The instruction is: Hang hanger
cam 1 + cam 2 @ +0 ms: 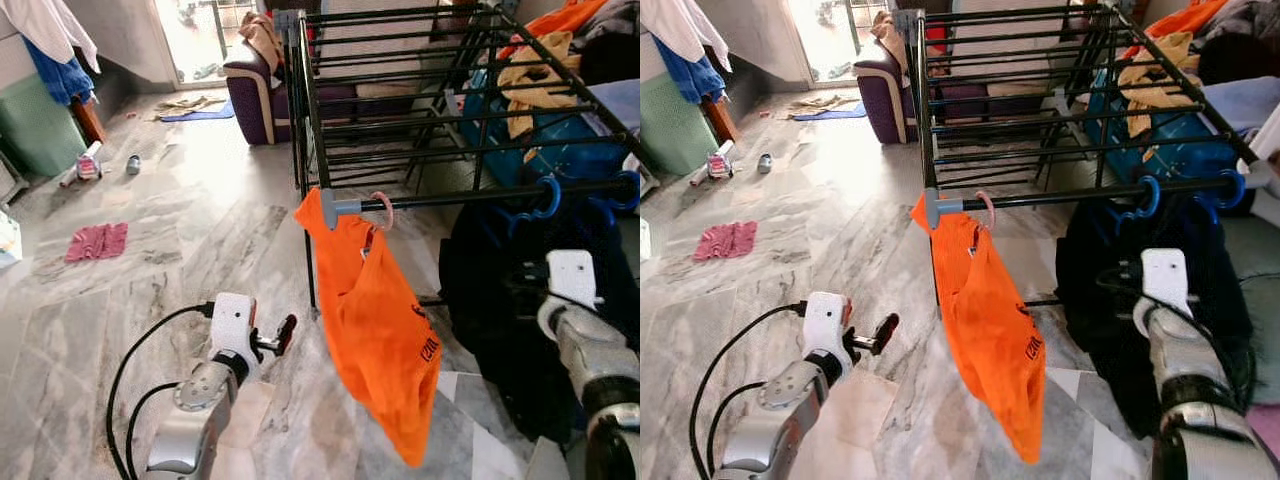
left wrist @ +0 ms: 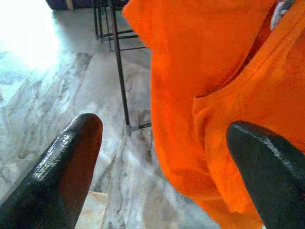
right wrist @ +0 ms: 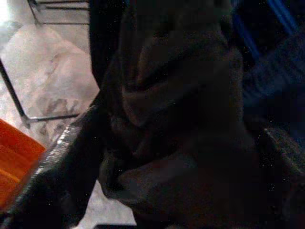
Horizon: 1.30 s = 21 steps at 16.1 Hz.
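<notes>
Hanger on the rail — the hanging looks done.

The pink hanger (image 1: pixel 383 208) is hooked over the near rail of the black rack (image 1: pixel 400 110) at its left corner, and the orange shirt (image 1: pixel 375 320) droops from it, bunched and skewed toward the right rather than spread flat. To its right on the same rail, blue hangers (image 1: pixel 545 197) carry dark clothes (image 1: pixel 500 300). What is left, as I judge it, is little — perhaps straightening the shirt or drawing the arms away. The left gripper (image 1: pixel 283 335) sits low and near, left of the shirt, pointing at it; its fingers (image 2: pixel 62 171) are spread apart with nothing between them. The right gripper (image 3: pixel 162 157) is raised against the dark clothes, its two fingers apart with folds of that cloth lying between them; whether they pinch it I cannot tell.
</notes>
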### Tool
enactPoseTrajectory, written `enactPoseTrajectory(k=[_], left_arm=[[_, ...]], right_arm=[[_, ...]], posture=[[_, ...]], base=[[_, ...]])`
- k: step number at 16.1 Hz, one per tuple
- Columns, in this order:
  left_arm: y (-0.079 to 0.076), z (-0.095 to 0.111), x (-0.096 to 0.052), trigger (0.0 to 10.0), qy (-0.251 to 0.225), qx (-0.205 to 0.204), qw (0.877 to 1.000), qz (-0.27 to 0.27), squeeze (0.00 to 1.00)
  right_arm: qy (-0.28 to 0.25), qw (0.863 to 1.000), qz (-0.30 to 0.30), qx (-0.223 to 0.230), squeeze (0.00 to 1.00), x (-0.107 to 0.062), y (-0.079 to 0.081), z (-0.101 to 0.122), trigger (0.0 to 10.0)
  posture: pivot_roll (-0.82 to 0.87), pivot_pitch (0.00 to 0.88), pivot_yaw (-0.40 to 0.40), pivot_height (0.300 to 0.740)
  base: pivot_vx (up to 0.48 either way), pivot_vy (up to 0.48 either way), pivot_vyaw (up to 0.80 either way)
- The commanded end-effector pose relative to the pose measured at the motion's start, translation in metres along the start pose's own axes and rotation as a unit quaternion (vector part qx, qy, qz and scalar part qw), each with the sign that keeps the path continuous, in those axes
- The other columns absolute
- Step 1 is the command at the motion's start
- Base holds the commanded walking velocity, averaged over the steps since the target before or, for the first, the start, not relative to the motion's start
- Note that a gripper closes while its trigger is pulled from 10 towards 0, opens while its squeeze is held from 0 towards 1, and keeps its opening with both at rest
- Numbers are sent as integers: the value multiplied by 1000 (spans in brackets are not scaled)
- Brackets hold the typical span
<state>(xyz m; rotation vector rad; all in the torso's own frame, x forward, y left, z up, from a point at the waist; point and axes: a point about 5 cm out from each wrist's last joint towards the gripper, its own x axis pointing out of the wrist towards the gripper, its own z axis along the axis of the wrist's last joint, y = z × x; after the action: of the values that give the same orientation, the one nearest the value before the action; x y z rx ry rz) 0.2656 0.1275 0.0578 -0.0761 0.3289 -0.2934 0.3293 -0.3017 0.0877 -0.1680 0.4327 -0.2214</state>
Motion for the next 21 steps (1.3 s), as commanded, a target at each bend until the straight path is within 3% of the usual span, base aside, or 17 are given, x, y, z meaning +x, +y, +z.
enactPoseTrajectory(k=[1, 6, 15, 21], left_arm=[[6, 1, -4, 10000, 2, 3, 1000, 8, 0], [7, 3, -5, 10000, 7, 12, 1000, 4, 0], [5, 5, -1, 10000, 10, 20, 1000, -3, 0], [2, 6, 3, 10000, 8, 23, 1000, -6, 0]], right_arm=[[-6, 1000, 17, -3, 0, 2, 6, 7, 0], [-17, 999, 25, -17, 0, 6, 10, 18, 0], [-12, 1000, 19, 5, 0, 6, 9, 12, 0], [-38, 999, 32, 5, 0, 7, 11, 24, 0]], posture=[[62, 84, 49, 740], [72, 86, 64, 740], [72, 75, 66, 740], [59, 65, 62, 740]], base=[[0, 0, 0], [0, 0, 0], [0, 0, 0], [0, 0, 0]])
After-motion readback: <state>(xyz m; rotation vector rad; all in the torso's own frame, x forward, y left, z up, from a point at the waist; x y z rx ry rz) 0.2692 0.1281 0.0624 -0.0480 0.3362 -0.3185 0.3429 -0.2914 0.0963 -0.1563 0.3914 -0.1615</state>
